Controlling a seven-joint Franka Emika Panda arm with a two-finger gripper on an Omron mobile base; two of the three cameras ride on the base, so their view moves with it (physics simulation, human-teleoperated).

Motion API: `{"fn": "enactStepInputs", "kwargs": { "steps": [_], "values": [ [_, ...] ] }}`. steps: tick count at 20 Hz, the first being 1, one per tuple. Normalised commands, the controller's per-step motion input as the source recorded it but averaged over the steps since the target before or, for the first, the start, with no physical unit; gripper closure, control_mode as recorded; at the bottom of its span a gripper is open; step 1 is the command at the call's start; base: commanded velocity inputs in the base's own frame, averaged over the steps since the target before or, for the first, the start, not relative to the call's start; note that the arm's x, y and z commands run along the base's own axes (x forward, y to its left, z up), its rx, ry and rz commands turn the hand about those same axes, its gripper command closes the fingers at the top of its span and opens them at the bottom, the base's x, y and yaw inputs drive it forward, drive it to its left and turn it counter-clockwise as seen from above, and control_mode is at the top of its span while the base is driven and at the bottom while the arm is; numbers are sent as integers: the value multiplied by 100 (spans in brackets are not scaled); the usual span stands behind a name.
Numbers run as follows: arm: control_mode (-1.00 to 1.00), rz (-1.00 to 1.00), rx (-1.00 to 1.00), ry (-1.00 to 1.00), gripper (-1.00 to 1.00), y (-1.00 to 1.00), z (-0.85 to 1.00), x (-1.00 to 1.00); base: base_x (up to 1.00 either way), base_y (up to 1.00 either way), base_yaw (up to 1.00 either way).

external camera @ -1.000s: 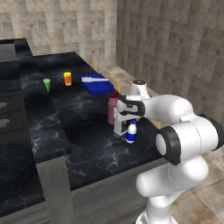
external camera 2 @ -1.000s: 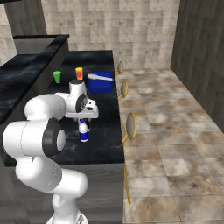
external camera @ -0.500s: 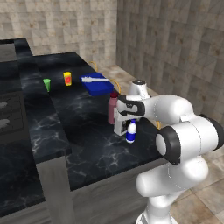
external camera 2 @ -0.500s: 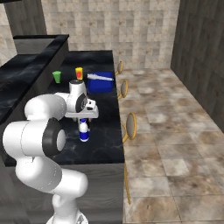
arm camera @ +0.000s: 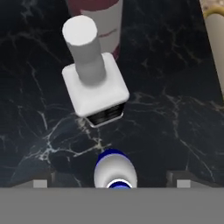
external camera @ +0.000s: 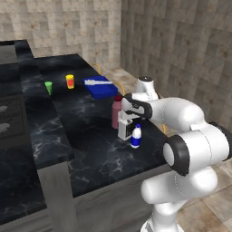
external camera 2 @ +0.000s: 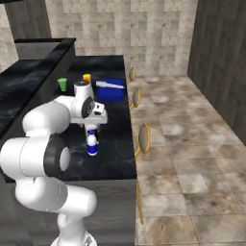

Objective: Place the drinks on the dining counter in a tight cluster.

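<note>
Three drinks: all stand upright on the dining counter (external camera: 90, 149), in a close group near its right-hand edge, the edge with the stools.
Maroon bottle (external camera: 117, 112): tallest of the group and farthest from the robot, with a dark red cap; in the hand view its body (arm camera: 97, 17) runs off the top of the picture.
Square bottle (external camera: 124, 128): clear-white with a black label, directly in front of the maroon one and pressed against it or nearly so; in the hand view (arm camera: 94, 83) its thick round neck rises from square shoulders.
Small bottle (external camera: 135, 136): white with a blue label, just beside the square bottle on its near right, with a clear gap of counter showing between them in the hand view (arm camera: 114, 171); also clear in the right base view (external camera 2: 92, 143).
Gripper (external camera: 132, 118): hangs above the small bottle, pointing down at the counter.
Fingers (arm camera: 180, 183): spread wide apart, one tip on each side of the small bottle, touching nothing.
Blue tray (external camera: 100, 87): farther along the counter, well apart from the drinks, with a white utensil (external camera: 98, 82) lying on it.
Cups: a green one (external camera: 48, 87) and a yellow-orange one (external camera: 70, 81) stand near each other at the far left.
Stools (external camera 2: 143, 138): yellow, lined along the counter's right side.
</note>
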Motion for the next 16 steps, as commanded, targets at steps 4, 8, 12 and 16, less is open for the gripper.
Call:
{"fn": "enactStepInputs", "kwargs": {
  "steps": [4, 8, 12, 16],
  "values": [
    [-100, 0, 0, -7, -100, 0, 38, -12, 0, 0, 0],
    [-100, 0, 5, -14, -100, -18, 32, -82, 0, 0, 0],
    [-100, 0, 8, -18, -100, -24, 12, -100, 0, 0, 0],
    [-100, 0, 6, -17, -100, -22, 3, -100, 0, 0, 0]
  ]
}}
